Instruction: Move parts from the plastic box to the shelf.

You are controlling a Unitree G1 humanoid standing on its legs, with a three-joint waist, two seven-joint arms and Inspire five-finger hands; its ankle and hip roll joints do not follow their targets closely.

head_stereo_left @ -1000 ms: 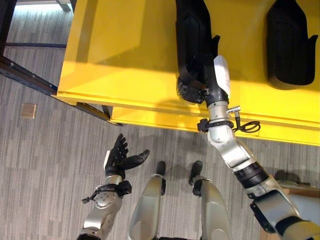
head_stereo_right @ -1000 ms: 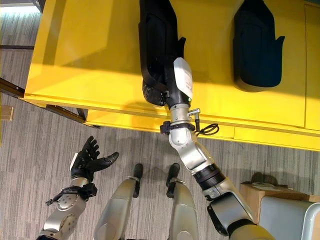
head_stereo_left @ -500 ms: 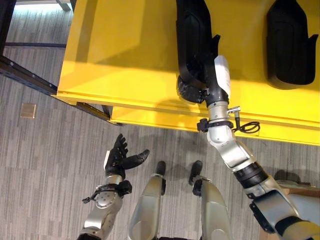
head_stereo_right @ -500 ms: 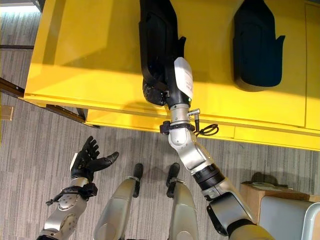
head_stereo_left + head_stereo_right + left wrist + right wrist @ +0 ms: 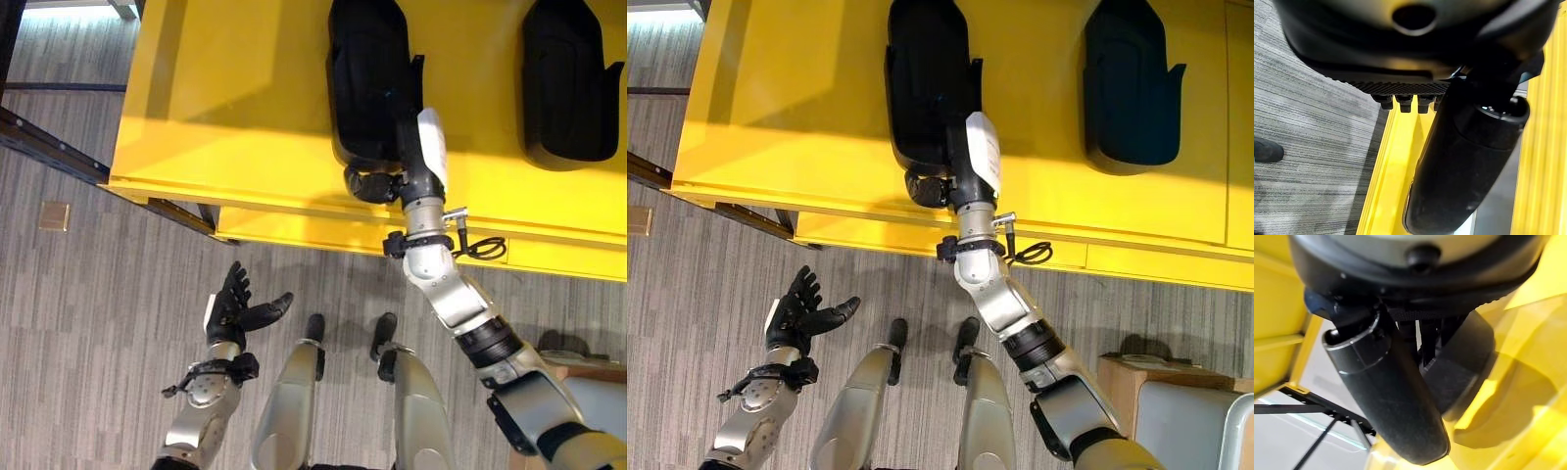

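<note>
A yellow shelf (image 5: pixel 225 108) carries two long black parts. My right hand (image 5: pixel 374 181) reaches over the shelf's front edge and is curled on the near end of the left black part (image 5: pixel 367 88), which lies flat on the shelf. In the right wrist view, the thumb (image 5: pixel 1396 401) stands in front of that part (image 5: pixel 1462 357). The other black part (image 5: pixel 568 83) lies apart, farther right. My left hand (image 5: pixel 233 308) hangs low over the carpet, palm inward, fingers spread and holding nothing; its thumb (image 5: pixel 1464 161) shows in the left wrist view.
The shelf's front lip (image 5: pixel 882 230) runs across just below my right hand. A dark metal rail (image 5: pixel 49 147) crosses the floor at the left, near a small tan square (image 5: pixel 55 216). A cardboard box (image 5: pixel 1146 377) sits at the lower right.
The left black part has swung left and settled flatter, farther onto the shelf, with my right hand still at its near end. The left hand has not moved.
</note>
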